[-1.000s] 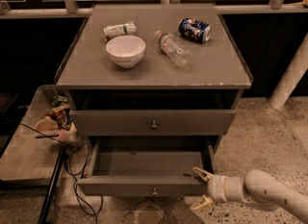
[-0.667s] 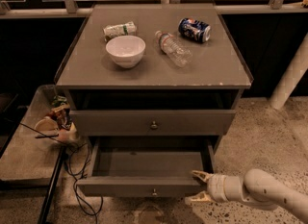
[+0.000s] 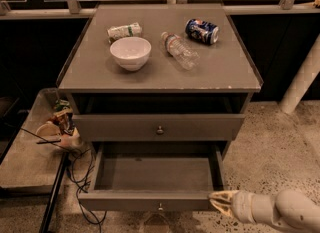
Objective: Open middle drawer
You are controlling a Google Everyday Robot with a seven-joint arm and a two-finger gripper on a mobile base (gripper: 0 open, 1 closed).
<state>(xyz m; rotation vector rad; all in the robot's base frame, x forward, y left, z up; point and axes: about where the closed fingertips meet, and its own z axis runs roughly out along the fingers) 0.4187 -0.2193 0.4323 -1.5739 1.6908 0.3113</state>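
middle drawer is pulled well out at the bottom of the cabinet, knob centred on its front. End effector is at the right end of that front; it's nearly closed. Upper drawer front sits further back. On the counter: white bowl, bottle and blue can both lying down, crumpled packet. Left of the drawer: cluttered side table, with cables hanging by the drawer's left side.
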